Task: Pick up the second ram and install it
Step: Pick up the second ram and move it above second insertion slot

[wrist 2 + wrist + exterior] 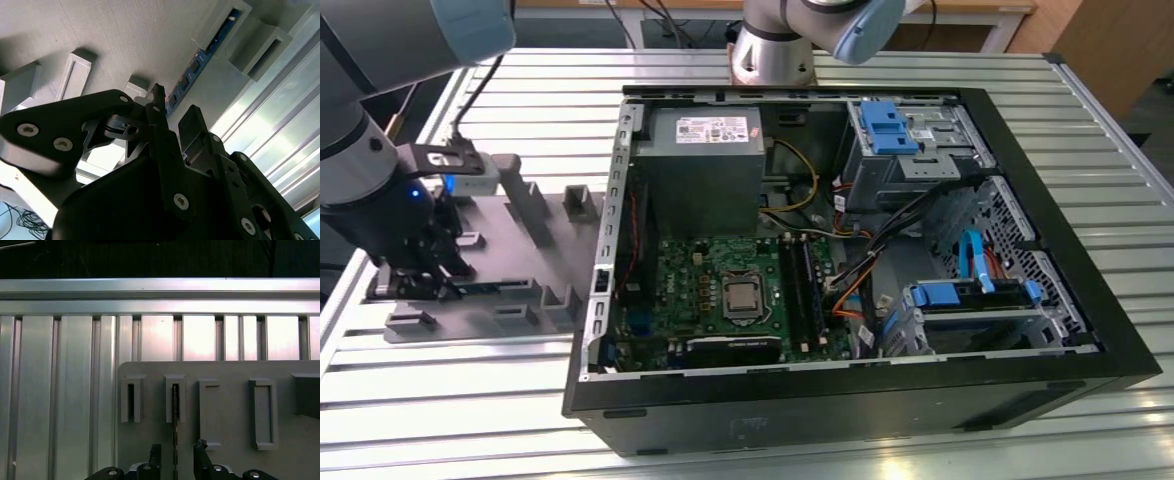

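the thin ram stick (175,410) stands on edge in the grey tray (235,371), the gripper (176,459) spread with fingers (201,456) either side, not touching; light, stiff, easily cracked i'd say, best pinched on its flat faces.

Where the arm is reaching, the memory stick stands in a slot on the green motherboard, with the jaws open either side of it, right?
Not quite. The second ram stands on edge in the grey tray, not on the motherboard, as the first wrist view shows. The jaws of the gripper are indeed open either side of it.
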